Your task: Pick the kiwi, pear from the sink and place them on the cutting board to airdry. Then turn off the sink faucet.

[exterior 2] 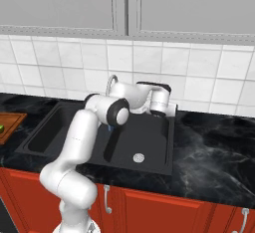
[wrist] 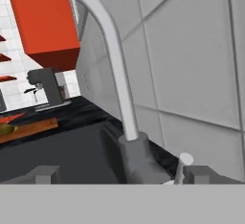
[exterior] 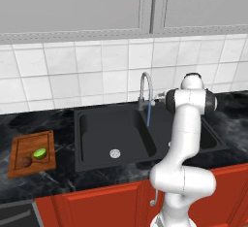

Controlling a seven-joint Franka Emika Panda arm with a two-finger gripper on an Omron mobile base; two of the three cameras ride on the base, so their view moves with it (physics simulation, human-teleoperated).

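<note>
The tall silver gooseneck faucet [exterior: 146,91] stands at frame centre behind the matte black double-basin sink [exterior: 116,134], a blue water stream falling from its arched spout. At lower left, the reddish-brown wooden cutting board [exterior: 30,154] on the dark marble bench [exterior: 58,124] carries a green pear [exterior: 39,153] and brown kiwi [exterior: 25,162]. The end effector [wrist: 122,173] is spread wide, empty, flanking the faucet's dark base.

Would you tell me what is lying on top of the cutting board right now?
On the cutting board lie a green fruit and a brown one, side by side; their undersides are hidden.
</note>
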